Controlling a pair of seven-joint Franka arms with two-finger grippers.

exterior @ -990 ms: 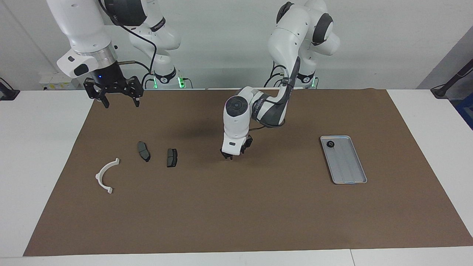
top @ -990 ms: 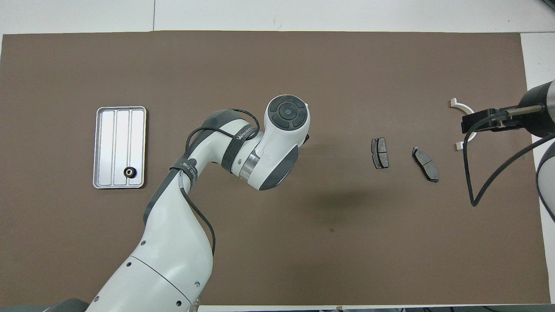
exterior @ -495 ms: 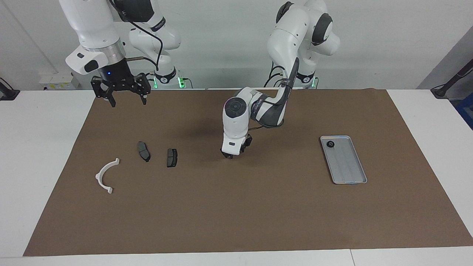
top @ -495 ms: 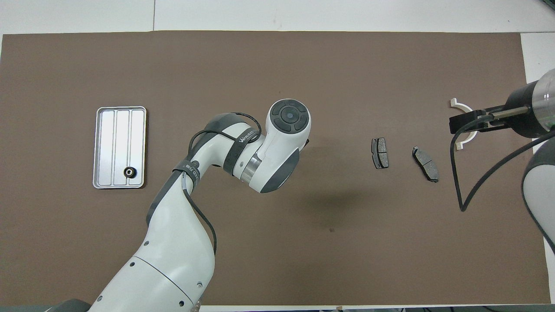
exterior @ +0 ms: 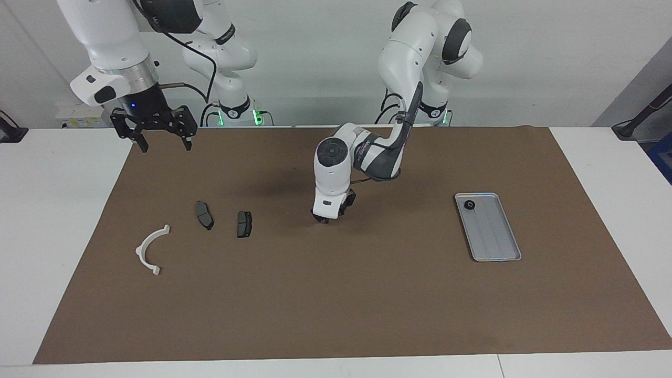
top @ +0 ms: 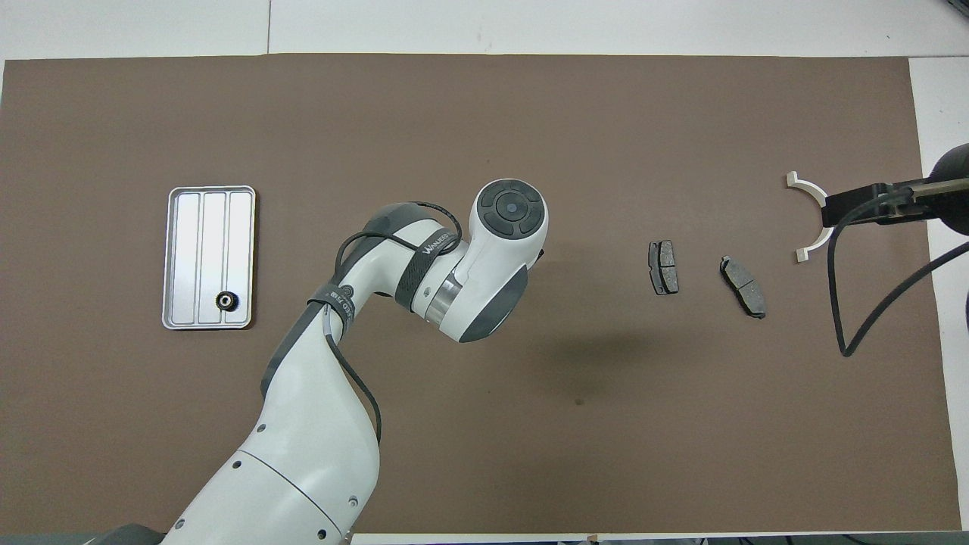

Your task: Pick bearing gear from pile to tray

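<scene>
Facing view shows your left gripper [exterior: 324, 220] low over the mat's middle; whether it is open or holding anything, I cannot tell. Right gripper [exterior: 162, 143] waits spread, empty. One gear [exterior: 470, 205] sits in the tray [exterior: 499, 258] corner nearest the robots; small, hard, probably slippery: pinch across its rim.

Left arm: extends from its base forward and toward the table centre, elbow bent, wrist turned downward. The left gripper [exterior: 324, 219] points straight down, low over the middle of the table; the wrist housing hides it in the overhead view, and its finger spacing cannot be read.

Right arm: raised, forearm vertical. The right gripper [exterior: 162, 139] hangs high, pointing down, over the table at the right arm's end. Its two fingers [exterior: 143, 143] are spread wide apart, with nothing between them.
</scene>
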